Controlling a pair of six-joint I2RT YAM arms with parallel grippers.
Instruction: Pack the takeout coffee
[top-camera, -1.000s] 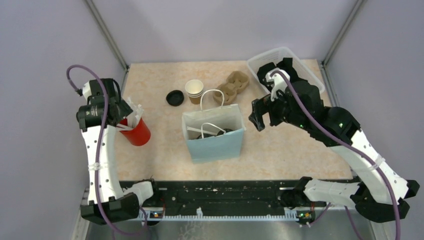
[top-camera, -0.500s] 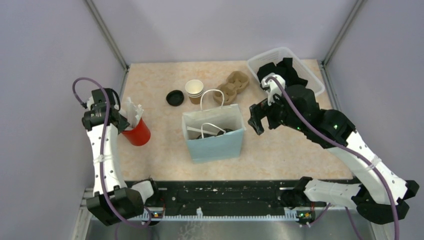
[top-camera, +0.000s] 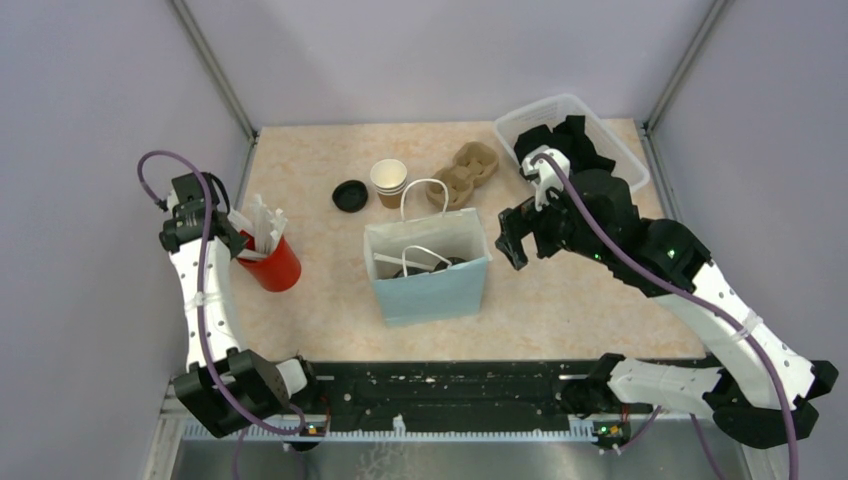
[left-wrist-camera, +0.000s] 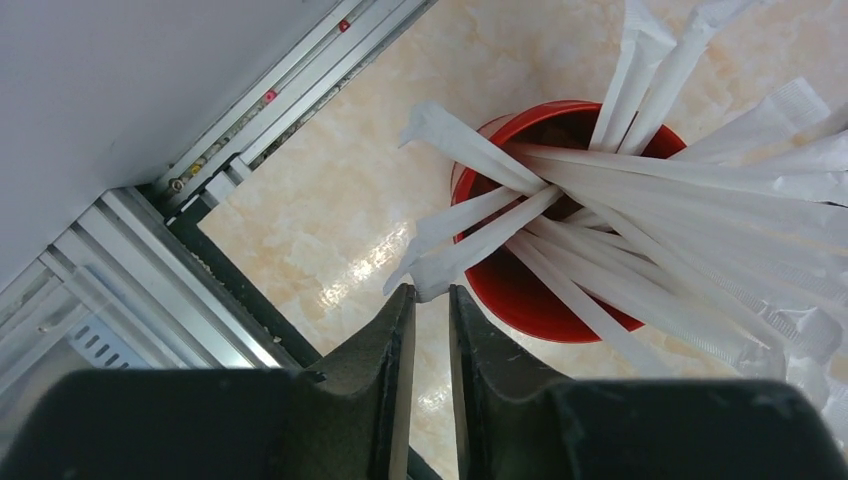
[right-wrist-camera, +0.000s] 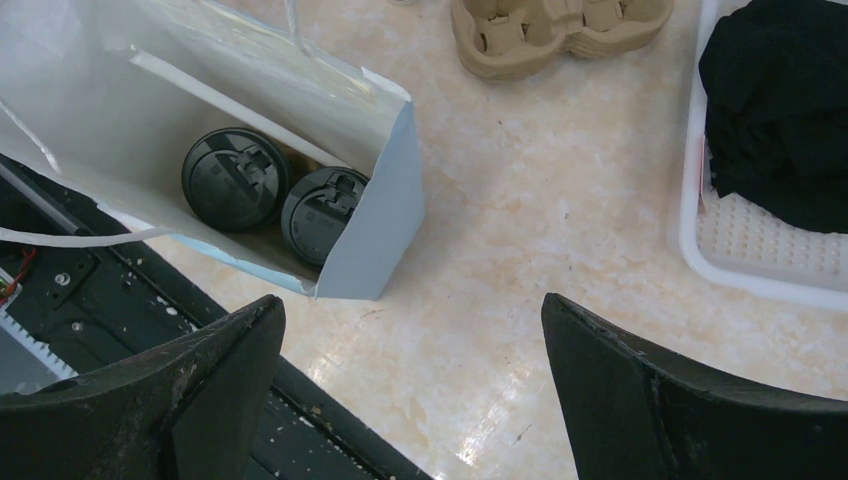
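Nearest, the blue paper bag (top-camera: 430, 290) stands open on the surface (top-camera: 560, 300), two black-lidded coffee cups (right-wrist-camera: 235, 180) upright inside, presumably against spilling. The right hand (right-wrist-camera: 410, 310) hovers beside it, fingers wide apart. The left hand (left-wrist-camera: 425, 300), nearly together, meets a wrapped stick (left-wrist-camera: 480, 245) from the red cup (left-wrist-camera: 540, 315); whether it is clamped cannot be told. Beyond: a stack of uncovered cups (top-camera: 388, 180) and loose lid (top-camera: 350, 195). No legible writing.

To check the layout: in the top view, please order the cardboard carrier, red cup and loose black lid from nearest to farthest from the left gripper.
1. Red cup, beside the left gripper.
2. Loose black lid, farther back, toward centre.
3. Cardboard carrier, back, right of centre.
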